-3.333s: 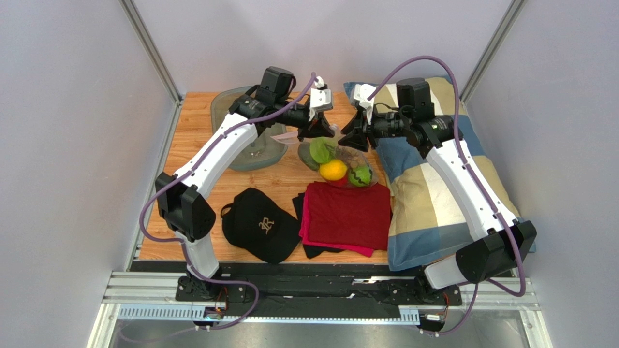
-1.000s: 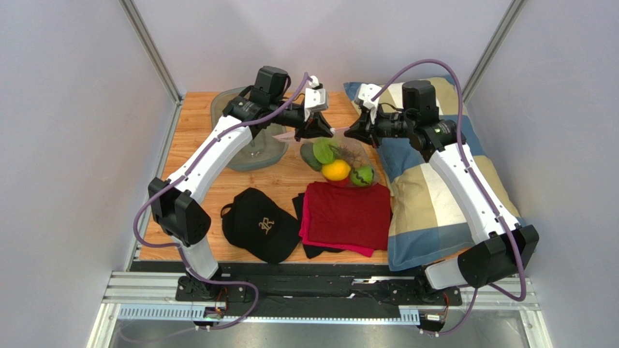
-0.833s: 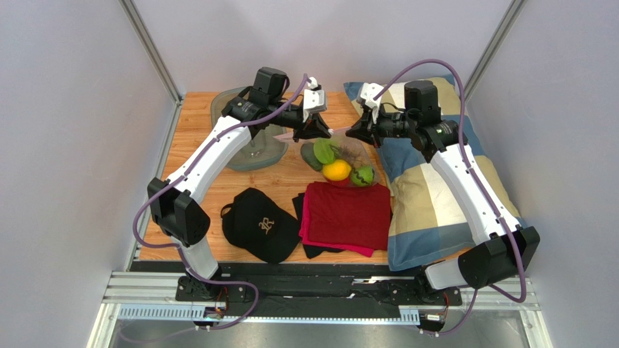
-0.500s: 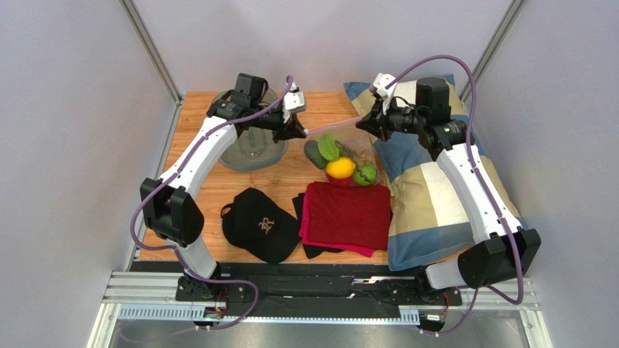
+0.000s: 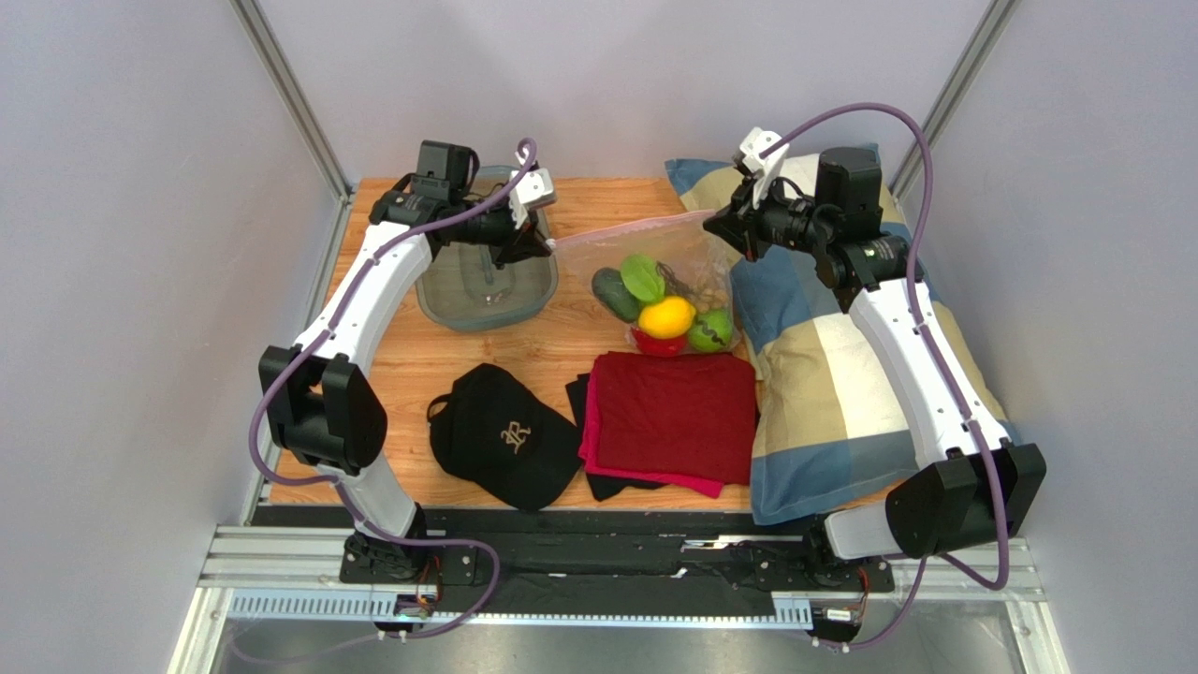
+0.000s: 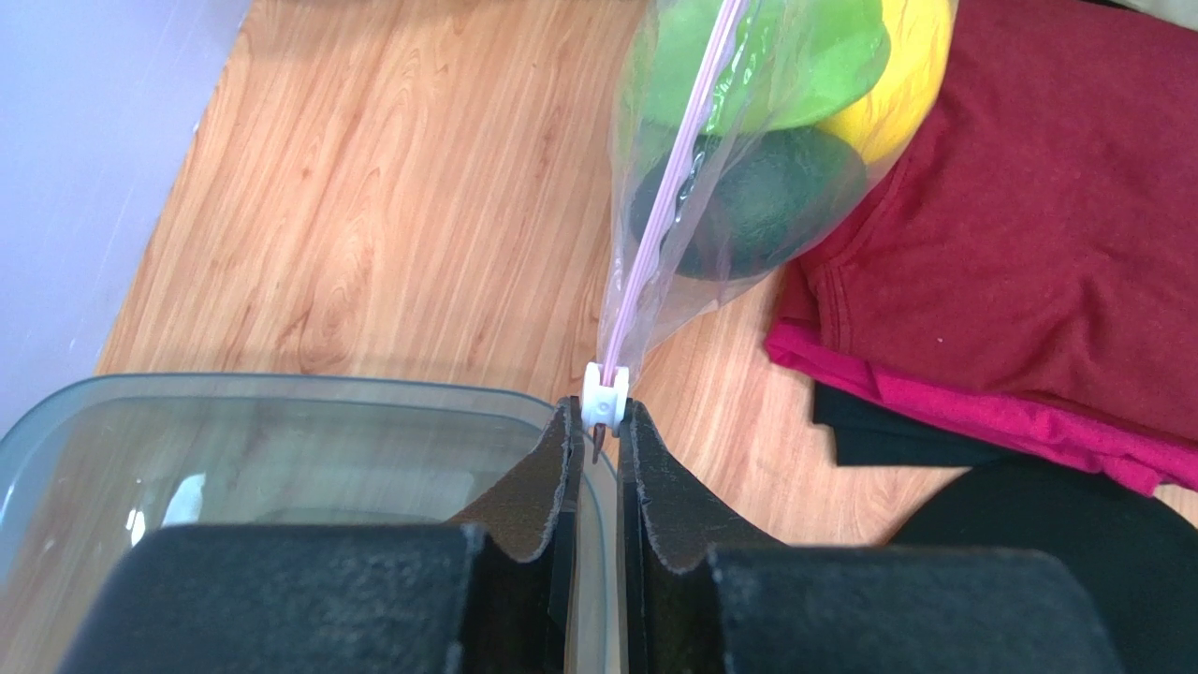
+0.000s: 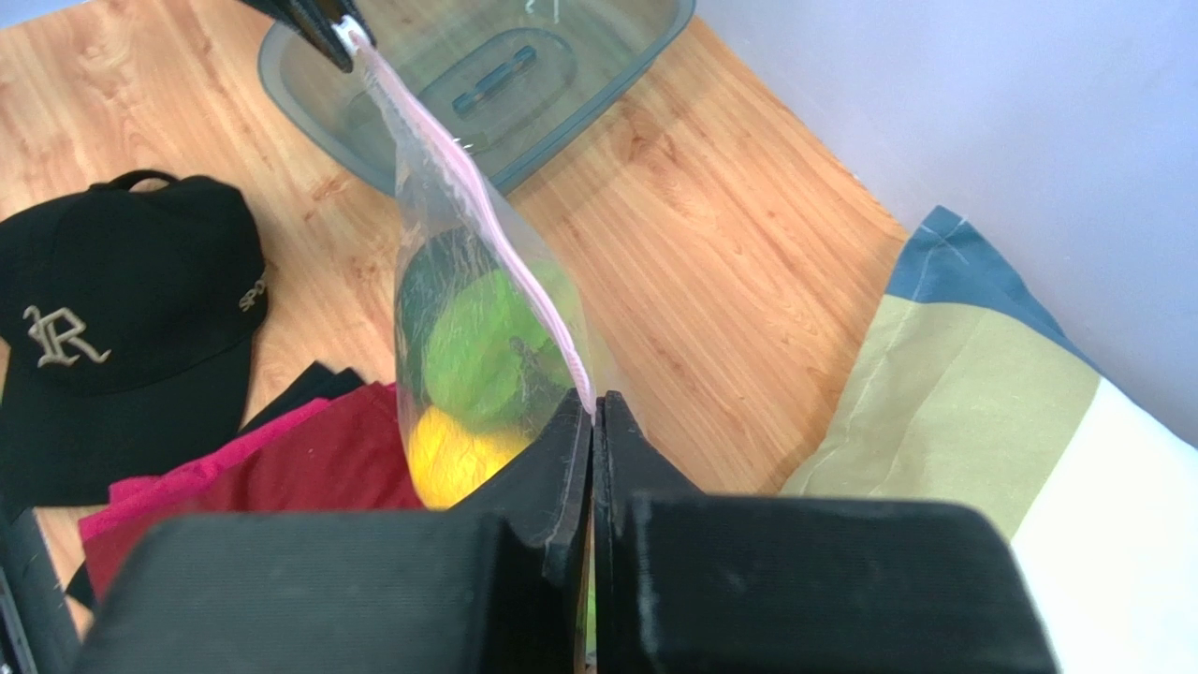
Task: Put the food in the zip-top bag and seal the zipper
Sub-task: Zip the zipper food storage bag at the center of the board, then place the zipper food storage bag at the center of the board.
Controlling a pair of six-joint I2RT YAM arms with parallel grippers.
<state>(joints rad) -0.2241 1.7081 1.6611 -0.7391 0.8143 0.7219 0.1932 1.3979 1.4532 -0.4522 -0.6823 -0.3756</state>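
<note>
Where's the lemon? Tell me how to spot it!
Find the big checked pillow on the right, then the folded red cloth beside it. At the cloth's far edge, inside the clear bag, the lemon is the only yellow piece; its neighbours are green or red.

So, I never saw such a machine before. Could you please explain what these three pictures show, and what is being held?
These are two white robot arms, bolted at the near edge of a wooden table. The wide picture comes from a fixed camera above them. The other two come from a camera on each wrist, looking along that arm's own black fingers. On the table lie a black cap, a folded red cloth, a grey-green tray and a checked pillow. The left fingers and the right fingers each pinch one end of the mouth of a clear zip-top bag, which is stretched between them. Inside it are toy foods, among them a yellow lemon.
</note>
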